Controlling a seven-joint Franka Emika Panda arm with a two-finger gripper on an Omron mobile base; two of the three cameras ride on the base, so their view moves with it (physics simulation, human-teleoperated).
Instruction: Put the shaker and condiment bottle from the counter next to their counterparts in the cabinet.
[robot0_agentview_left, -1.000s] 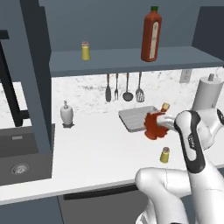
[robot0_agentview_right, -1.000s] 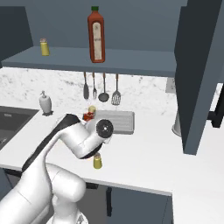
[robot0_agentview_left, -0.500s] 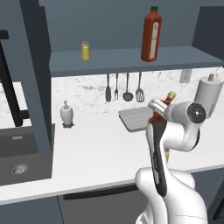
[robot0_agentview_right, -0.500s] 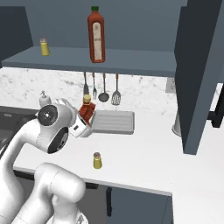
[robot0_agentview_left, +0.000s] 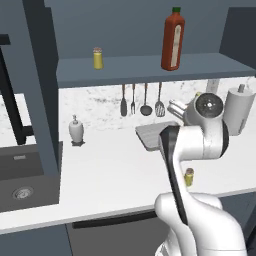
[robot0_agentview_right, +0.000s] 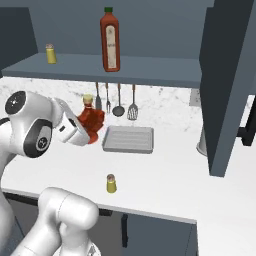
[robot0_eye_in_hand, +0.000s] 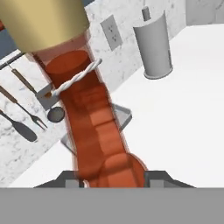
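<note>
My gripper (robot0_agentview_right: 84, 131) is shut on the lower body of the condiment bottle (robot0_agentview_right: 90, 119), a lumpy red bottle with a tan cap, held nearly upright in the air left of the tray. In the hand view the bottle (robot0_eye_in_hand: 94, 127) runs up from between my gripper's (robot0_eye_in_hand: 114, 177) two tips. The yellow shaker (robot0_agentview_right: 111, 183) stands on the counter near its front edge, and from the left it (robot0_agentview_left: 189, 177) peeks out beside my arm. On the cabinet shelf (robot0_agentview_right: 150, 70) stand the counterparts: a tall smooth red bottle (robot0_agentview_right: 110, 40) and a small yellow shaker (robot0_agentview_right: 50, 53).
A grey tray (robot0_agentview_right: 128, 139) lies on the counter under hanging utensils (robot0_agentview_right: 119, 100). A white soap dispenser (robot0_agentview_left: 76, 130) stands at the left by the sink (robot0_agentview_left: 20, 185). A grey canister (robot0_agentview_left: 239, 110) stands at the right, near a dark cabinet side panel (robot0_agentview_right: 227, 85).
My arm has swung round and lifted the condiment bottle from beside the tray up toward the wall. The shaker on the counter has stayed put.
</note>
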